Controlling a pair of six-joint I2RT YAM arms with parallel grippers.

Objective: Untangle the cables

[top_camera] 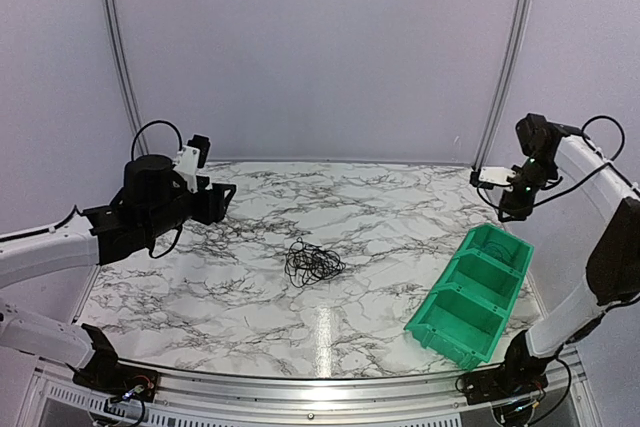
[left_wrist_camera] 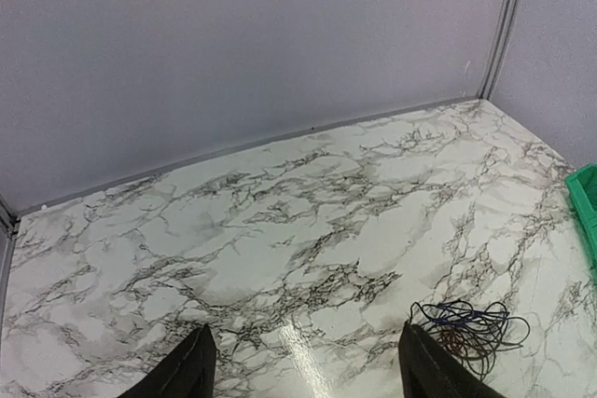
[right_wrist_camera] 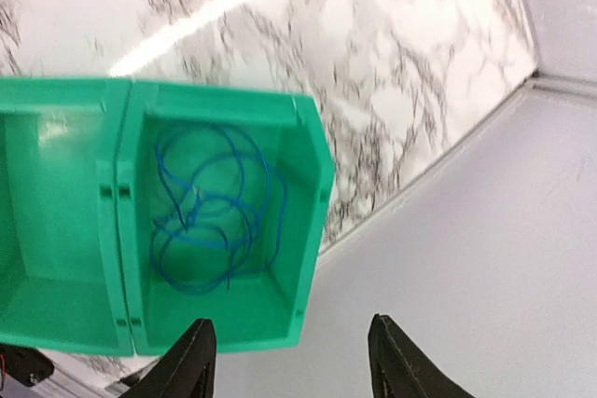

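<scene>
The left gripper (left_wrist_camera: 305,347) hangs open and empty short of the tangle (top_camera: 312,263), the right gripper (right_wrist_camera: 289,347) likewise open over the bin (right_wrist_camera: 312,160), apparently the drop-off, where one blue cable (right_wrist_camera: 210,216) lies.

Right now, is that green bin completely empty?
No, a blue cable lies loosely coiled inside one end compartment of the green bin.
</scene>
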